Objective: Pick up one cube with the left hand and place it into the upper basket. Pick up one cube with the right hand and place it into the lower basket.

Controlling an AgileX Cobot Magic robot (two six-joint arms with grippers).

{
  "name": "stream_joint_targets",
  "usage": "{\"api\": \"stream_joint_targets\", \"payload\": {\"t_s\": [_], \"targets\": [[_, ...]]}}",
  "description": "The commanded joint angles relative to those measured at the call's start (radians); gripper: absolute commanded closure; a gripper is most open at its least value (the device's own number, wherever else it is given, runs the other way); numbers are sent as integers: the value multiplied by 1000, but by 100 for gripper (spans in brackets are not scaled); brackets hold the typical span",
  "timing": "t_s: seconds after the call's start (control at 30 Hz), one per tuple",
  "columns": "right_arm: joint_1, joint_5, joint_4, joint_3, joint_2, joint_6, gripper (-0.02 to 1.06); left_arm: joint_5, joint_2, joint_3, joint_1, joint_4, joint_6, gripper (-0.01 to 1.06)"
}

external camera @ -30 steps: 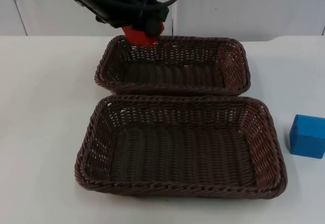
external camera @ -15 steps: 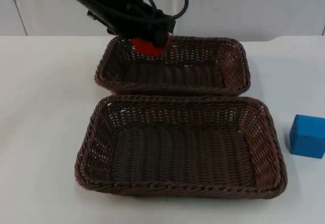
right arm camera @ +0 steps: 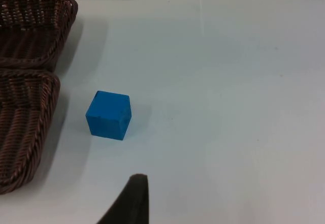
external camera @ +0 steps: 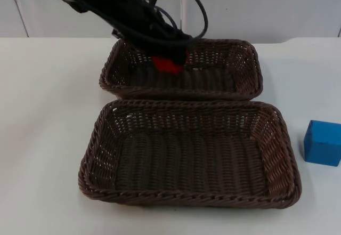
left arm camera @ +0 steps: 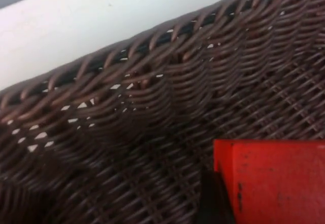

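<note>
The left claw (external camera: pixel 171 58) is inside the upper basket (external camera: pixel 242 88), near its middle. It is pinching the red cube (external camera: pixel 167 64) and holds it low over the basket floor. I think it holds the cube this low so the cube will not bounce or roll out when the claw lets go. In the left wrist view the red cube (left arm camera: pixel 271 181) sits just above the woven bottom, with the basket wall (left arm camera: pixel 152 82) right behind it.

The lower basket (external camera: pixel 277 139) lies at the near edge of the surface (external camera: pixel 48 112), touching or almost touching the upper one. Nothing is in it.

The blue cube (external camera: pixel 322 142) sits on the surface by the right edge, just beside the lower basket's right end. It seems to be put there so the right arm can reach it easily. In the right wrist view the blue cube (right arm camera: pixel 108 115) lies ahead of the right claw (right arm camera: pixel 129 201), which waits above the surface. That claw is spread.

I see no labels or writing on the cubes or baskets.
</note>
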Motion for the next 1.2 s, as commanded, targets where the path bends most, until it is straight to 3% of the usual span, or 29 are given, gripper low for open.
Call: {"api": "stream_joint_targets", "payload": {"t_s": [0.0, 0.43, 0.53, 0.7, 0.73, 0.87, 1.0, 1.17], "targets": [[-6, -6, -2, 2, -3, -4, -1, -1, 13, -22, -4, -14, 2, 105], [-6, -6, -2, 2, -3, -4, -1, -27, 72, -24, -4, 4, 2, 104], [-6, -6, -2, 2, -3, -4, -1, -24, 72, -24, -4, 0, 2, 96], [-6, -6, -2, 2, -3, -4, -1, -22, 72, -24, -4, 0, 2, 65], [-6, -6, -2, 2, -3, -4, -1, -22, 72, -24, -4, 0, 2, 65], [-6, -6, -2, 2, -3, -4, -1, -21, 72, -24, -4, -13, 2, 41], [-6, -6, -2, 2, -3, -4, -1, 1, 68, -24, -4, -14, 2, 30], [-6, -6, -2, 2, -3, -4, -1, 31, 30, -24, -4, -14, 2, 28]]}}
